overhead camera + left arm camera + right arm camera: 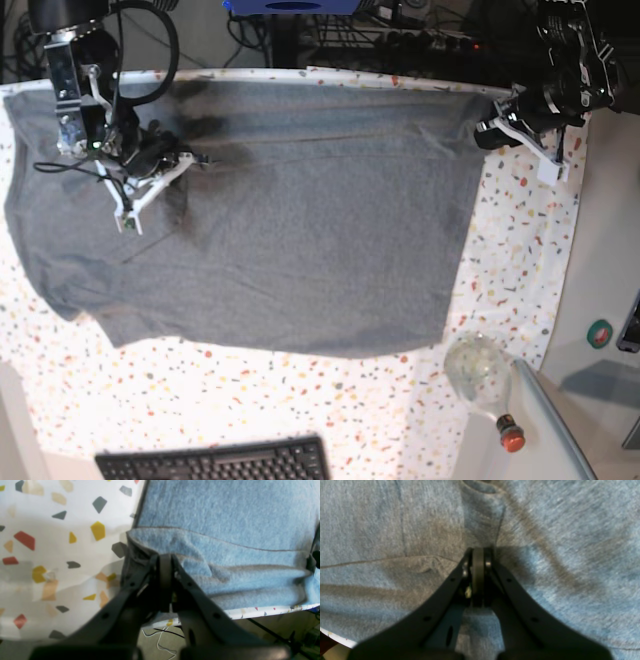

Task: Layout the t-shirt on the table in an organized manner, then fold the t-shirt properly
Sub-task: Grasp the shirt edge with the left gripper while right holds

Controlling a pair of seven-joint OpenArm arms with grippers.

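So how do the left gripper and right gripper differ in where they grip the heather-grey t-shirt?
The left gripper pinches a corner at the edge of the heather-grey t-shirt, with the speckled white table beside it. The right gripper pinches a raised ridge in the shirt's interior, with cloth on every side. Both are shut on fabric.

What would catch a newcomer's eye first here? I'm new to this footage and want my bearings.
The large heather-grey cotton t-shirt spread over most of the white speckled table cloth. The left gripper is pinched shut on the shirt's corner at the base view's upper right, while the right gripper is clamped on a fold of fabric at upper left. A clear round bottle with a red cap lies at lower right.
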